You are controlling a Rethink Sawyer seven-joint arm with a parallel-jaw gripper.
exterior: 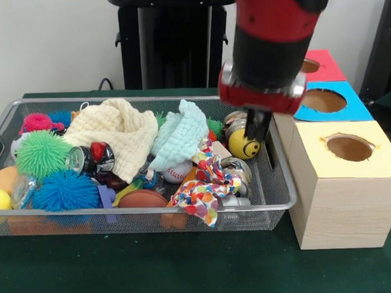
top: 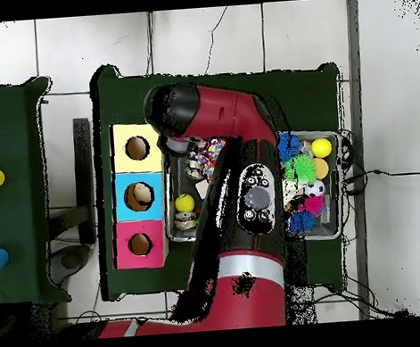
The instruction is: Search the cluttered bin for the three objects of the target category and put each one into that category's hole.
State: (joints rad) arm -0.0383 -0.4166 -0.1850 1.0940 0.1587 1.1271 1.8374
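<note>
claw (exterior: 257,125) hanging well above the box end of the bin (exterior: 276,204), dark tips poking out under the red arm (exterior: 275,45), nearer the front than the yellow smiley ball (exterior: 243,144). cannot tell if open or shut, tips too dark and bunched up. nothing seen held in it.

confetti cloth (exterior: 207,191) lying near the front wall of the bin, on top of other stuff, just beside shiny cans (exterior: 235,167). not picked up yet. rope ball not found in these views, maybe buried, and the third soft thing also not spotted.

lots of other stuff piled in: cream cloth (exterior: 117,134), mint cloth (exterior: 182,134), green spiky ball (exterior: 43,155), blue spiky ball (exterior: 64,190), a baseball (exterior: 177,173).

three boxes beside the bin: yellow box (exterior: 346,185) closest, then blue box (exterior: 326,102), then red box (exterior: 322,64), each with a round hole on top. from above, something pale showing in the blue box hole (top: 139,196), hard to say what. yellow and red holes look dark and empty.

looks like early days. confetti cloth still in the bin, so most or all of the job still to do: grab it, drop it in the right hole, then dig for the other two.
</note>
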